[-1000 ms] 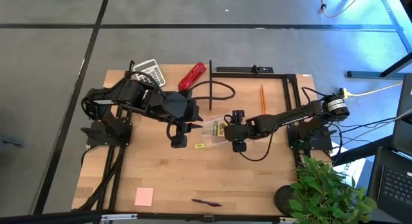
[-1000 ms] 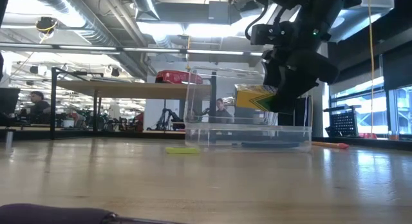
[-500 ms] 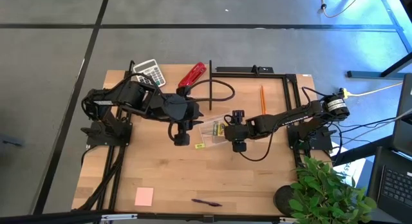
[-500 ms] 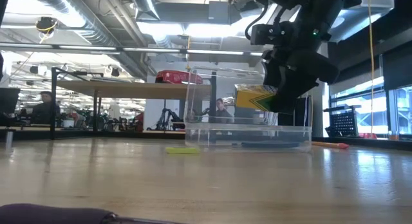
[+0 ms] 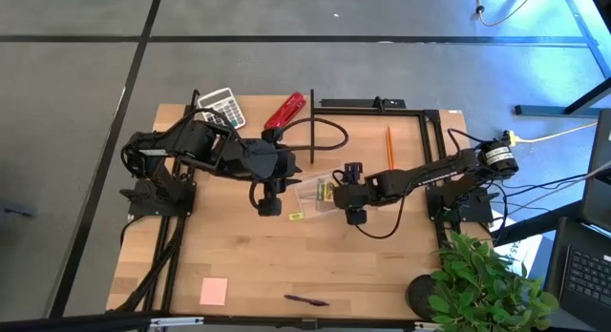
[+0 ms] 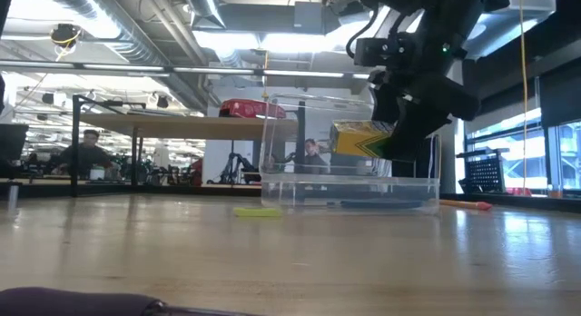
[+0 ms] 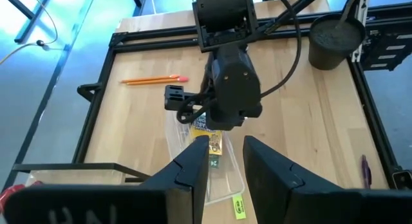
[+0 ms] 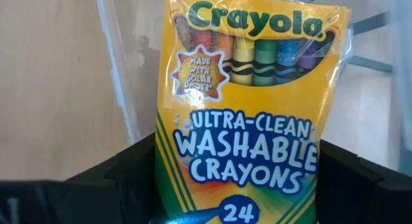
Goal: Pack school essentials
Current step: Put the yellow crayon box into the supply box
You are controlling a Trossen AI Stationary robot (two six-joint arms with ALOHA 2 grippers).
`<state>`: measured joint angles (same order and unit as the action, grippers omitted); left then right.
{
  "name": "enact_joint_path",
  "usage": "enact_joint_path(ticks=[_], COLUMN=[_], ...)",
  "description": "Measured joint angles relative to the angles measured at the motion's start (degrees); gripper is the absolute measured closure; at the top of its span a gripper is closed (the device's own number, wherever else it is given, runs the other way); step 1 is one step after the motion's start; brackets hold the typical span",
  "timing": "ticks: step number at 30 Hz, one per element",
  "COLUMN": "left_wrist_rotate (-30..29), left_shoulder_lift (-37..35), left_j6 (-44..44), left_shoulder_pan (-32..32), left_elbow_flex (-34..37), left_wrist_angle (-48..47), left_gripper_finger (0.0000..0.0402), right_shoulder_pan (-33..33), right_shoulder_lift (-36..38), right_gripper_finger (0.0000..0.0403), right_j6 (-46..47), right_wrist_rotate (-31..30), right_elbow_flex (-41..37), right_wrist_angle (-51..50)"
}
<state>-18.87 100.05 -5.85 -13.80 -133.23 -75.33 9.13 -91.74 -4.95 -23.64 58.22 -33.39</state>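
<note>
My right gripper [image 5: 340, 191] is shut on the yellow-green crayon box [image 8: 244, 102], holding it over the clear plastic container [image 6: 349, 191] at mid-table. My left gripper [image 5: 268, 204] hovers open just left of the container [image 7: 215, 176], touching nothing. Something blue [image 6: 381, 204] lies on the container's floor; I cannot make it out. The tiny yellow block [image 5: 296, 217] lies flat beside the container. Near the far right lie the two orange pencils [image 5: 389, 146]. The pink sticky-note pad [image 5: 214, 291] and the dark purple pen [image 5: 305, 300] lie at the near edge. My right gripper pinches the crayon box by its bottom end [image 8: 193, 198], one finger [image 8: 119, 176] on each narrow side. It comes from the table's right, and the box sticks out ahead of the fingers. The box [image 6: 361, 139] is lifted clear, roughly level above the container.
The grey-white calculator [image 5: 221, 105] and the red stapler [image 5: 284, 113] lie at the far edge. A black cable [image 5: 325, 136] loops behind the container. A potted plant [image 5: 482, 280] stands at the near right corner. Bare wood spreads between the container and the near edge.
The right gripper has barely moved, and the crayon box is still above the container.
</note>
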Motion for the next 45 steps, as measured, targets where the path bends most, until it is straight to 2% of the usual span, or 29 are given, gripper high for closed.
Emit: enact_joint_path(ticks=[5, 28, 38, 45], left_wrist_rotate=[0.02, 0.04, 0.04, 0.04], left_shoulder_lift=[0.0, 0.0, -0.02, -0.02], left_j6=[0.0, -0.01, 0.0, -0.01], left_shoulder_pan=[0.0, 0.02, 0.02, 0.01], left_elbow_flex=[0.0, 0.0, 0.0, 0.0], left_wrist_angle=[0.0, 0.0, 0.0, 0.0], left_gripper_finger=[0.0312, 0.0312, 0.0312, 0.0312], right_shoulder_pan=[-0.35, -1.69, -1.69, -1.69], right_shoulder_lift=[0.0, 0.0, 0.0, 0.0], right_gripper_finger=[0.0092, 0.0091, 0.0039, 0.0034], right_j6=[-1.23, -1.65, -3.4, -7.35], right_wrist_rotate=[2.58, 3.79, 2.7, 2.68], right_elbow_flex=[0.0, 0.0, 0.0, 0.0], right_wrist_angle=[1.55, 2.39, 2.73, 4.46])
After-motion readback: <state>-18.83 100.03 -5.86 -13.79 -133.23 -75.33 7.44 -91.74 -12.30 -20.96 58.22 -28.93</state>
